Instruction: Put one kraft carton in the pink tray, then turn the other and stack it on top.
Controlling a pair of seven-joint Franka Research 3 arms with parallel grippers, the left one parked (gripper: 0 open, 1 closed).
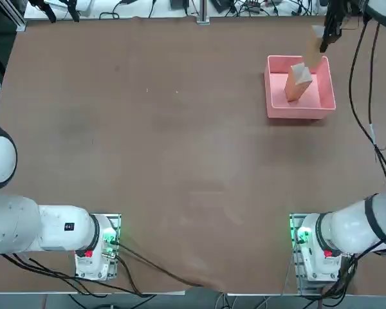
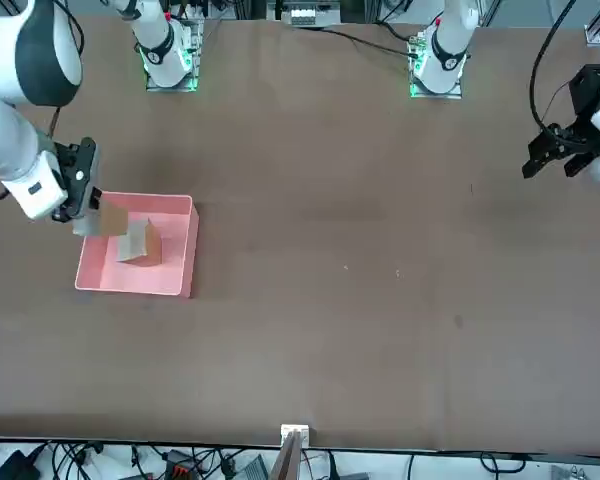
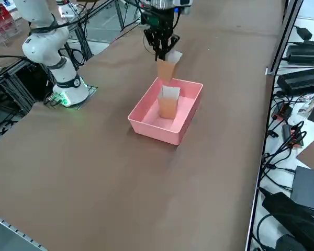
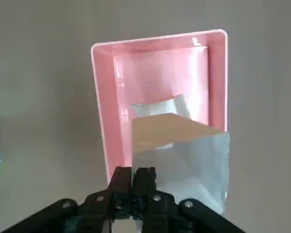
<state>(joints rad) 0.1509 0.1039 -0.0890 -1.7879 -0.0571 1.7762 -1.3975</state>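
Clenched, my right jaws pinch a raised carton by its thin edge. Brown tabletop spreads wide, cables tangled beyond its far side. Below me sits the pink tray, the other carton standing inside! Both look light, papery, easily creased; I'd favour a gentle sidewall hold.

In the wrist view, the raised carton hides most of the lower one and part of the tray — the right arm runs off the front view's upper left.
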